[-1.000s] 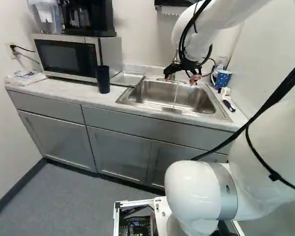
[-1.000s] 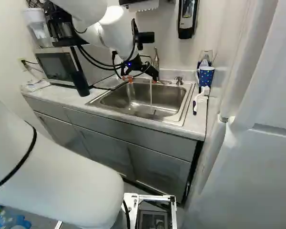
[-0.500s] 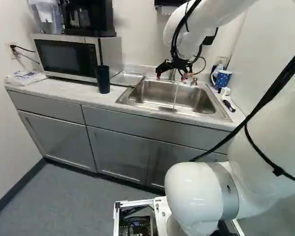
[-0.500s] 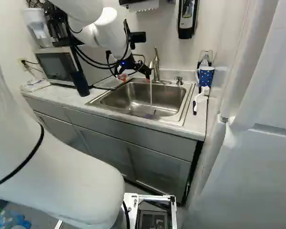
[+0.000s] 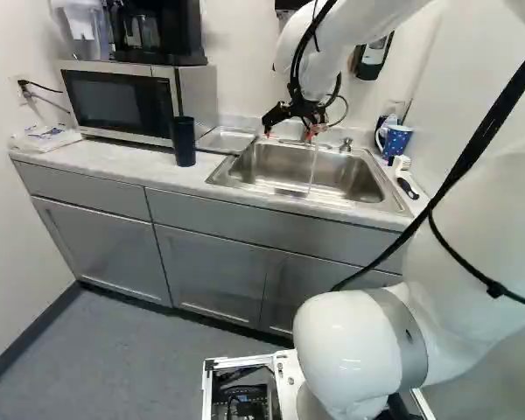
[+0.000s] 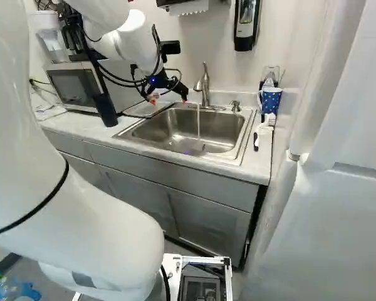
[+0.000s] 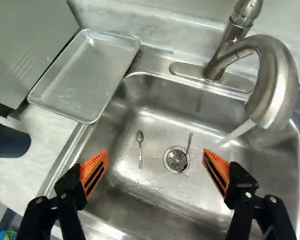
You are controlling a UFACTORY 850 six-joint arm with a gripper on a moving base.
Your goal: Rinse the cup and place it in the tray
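The claw (image 6: 168,100) hung above the sink (image 7: 155,120), its two fingers spread well apart. The dark cup (image 5: 184,142) stood upright on the tabletop (image 5: 96,159), just in front of the microwave (image 5: 118,101). The metal tray (image 7: 85,75) lay between the microwave and the sink, near the cup. Water (image 7: 235,134) ran from the curved faucet (image 7: 279,75) into the basin, where a small spoon (image 7: 140,145) lay beside the drain (image 7: 176,160) and a second utensil (image 7: 189,143) reached to the drain's edge. Across the sink from the cup, a blue dotted mug (image 6: 271,100) stood near a white-and-black brush (image 6: 262,128).
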